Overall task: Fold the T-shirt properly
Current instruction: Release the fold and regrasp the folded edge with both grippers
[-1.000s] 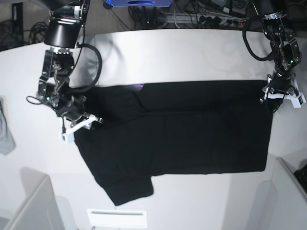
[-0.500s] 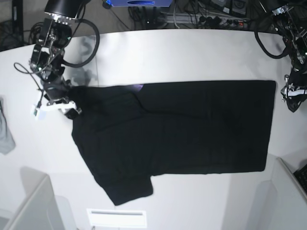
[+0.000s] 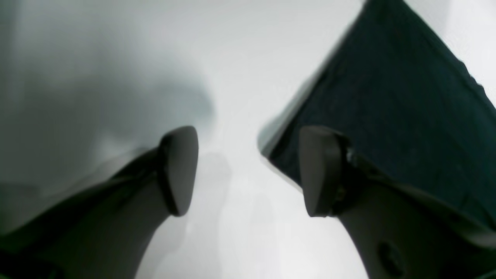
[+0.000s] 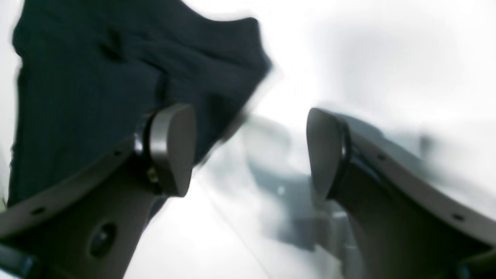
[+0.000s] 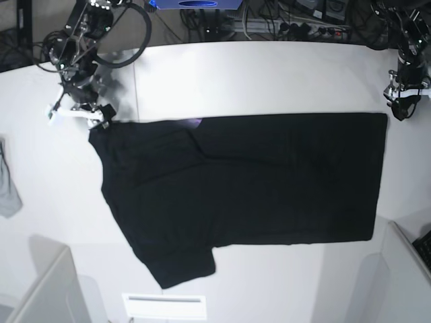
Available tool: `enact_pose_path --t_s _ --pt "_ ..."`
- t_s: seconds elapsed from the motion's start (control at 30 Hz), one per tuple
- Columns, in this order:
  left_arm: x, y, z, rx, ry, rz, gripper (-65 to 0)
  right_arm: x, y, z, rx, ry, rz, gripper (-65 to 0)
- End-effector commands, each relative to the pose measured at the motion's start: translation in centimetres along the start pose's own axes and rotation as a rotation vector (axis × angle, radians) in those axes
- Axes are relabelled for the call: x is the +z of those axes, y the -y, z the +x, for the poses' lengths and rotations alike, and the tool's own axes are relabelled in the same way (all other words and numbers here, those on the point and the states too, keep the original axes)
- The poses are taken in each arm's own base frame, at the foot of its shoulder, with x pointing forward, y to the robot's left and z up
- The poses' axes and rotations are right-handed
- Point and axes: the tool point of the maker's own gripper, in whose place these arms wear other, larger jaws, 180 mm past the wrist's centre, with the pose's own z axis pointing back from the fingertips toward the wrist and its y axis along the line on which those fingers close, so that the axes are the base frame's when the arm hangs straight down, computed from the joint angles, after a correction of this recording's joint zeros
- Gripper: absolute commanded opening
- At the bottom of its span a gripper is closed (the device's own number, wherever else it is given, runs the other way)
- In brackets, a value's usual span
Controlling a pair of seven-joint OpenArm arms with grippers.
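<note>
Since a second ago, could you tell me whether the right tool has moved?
Yes. In the base view the right tool has gone from the T-shirt's sleeve edge up toward the table's far edge.

Matt black cloth on a smooth white table, seen past my dark, smooth finger pads.

The T-shirt is soft, matt black cloth with a fine knit grain and a few shallow creases. The table under it is smooth, white and faintly glossy. My left gripper and right gripper have dark, smooth pads with a dull sheen. A small grey cloth looks soft and matt.
</note>
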Motion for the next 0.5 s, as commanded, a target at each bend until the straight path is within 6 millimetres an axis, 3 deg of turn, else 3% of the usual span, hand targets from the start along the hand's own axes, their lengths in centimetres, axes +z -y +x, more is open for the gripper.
enact_pose_path --t_s 0.0,0.23,0.47 --pt "0.0 0.1 1.7 -0.015 0.045 -0.008 -25.8 -0.2 -1.1 1.4 0.002 0.039 0.035 -23.1" --pt "-1.6 -0.1 1.0 0.037 0.031 0.001 -25.8 -1.8 -1.3 0.8 -0.016 0.001 0.032 -23.1" --pt "-3.1 2.5 -1.3 0.021 -0.037 -0.057 -25.8 -2.3 -0.6 -0.2 -0.023 -0.029 0.017 -23.3"
